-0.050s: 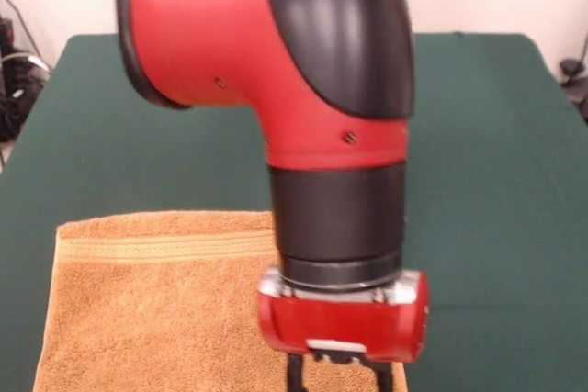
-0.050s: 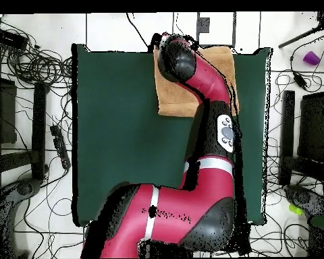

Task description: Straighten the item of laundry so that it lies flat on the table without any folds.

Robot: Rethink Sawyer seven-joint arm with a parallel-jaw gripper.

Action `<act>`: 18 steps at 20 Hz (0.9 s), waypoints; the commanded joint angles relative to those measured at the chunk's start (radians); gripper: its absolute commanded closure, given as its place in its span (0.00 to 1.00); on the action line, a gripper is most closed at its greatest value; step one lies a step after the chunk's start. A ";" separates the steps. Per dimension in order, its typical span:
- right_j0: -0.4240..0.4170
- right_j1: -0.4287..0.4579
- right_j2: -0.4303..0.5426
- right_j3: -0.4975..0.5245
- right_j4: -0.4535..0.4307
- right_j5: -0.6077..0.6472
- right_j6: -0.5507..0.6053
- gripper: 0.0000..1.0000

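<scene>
Tool hangs low over the orange towel, and it is wide open. That towel lies flat at one edge of the green desk, under the red arm.

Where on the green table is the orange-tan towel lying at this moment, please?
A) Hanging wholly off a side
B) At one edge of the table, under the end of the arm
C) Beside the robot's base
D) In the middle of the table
B: in the overhead view the towel lies against the edge of the table farthest from the robot's base, with the arm's end over it.
</scene>
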 commanded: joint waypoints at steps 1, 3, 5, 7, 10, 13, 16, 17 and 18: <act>-0.004 -0.081 0.165 0.211 0.077 0.148 0.249 0.00; 0.002 -0.092 0.149 0.202 0.088 0.180 0.274 0.00; -0.001 -0.102 0.155 0.212 0.100 0.190 0.281 0.00; -0.002 -0.115 0.148 0.233 0.096 0.195 0.267 0.00; 0.009 -0.114 0.103 0.255 0.064 0.207 0.246 0.00; 0.015 -0.114 0.075 0.286 0.016 0.237 0.192 0.00; 0.020 -0.113 0.053 0.305 -0.035 0.298 0.124 0.00; 0.021 -0.112 0.046 0.308 -0.051 0.317 0.109 0.00; 0.019 -0.115 0.047 0.318 -0.066 0.320 0.089 0.00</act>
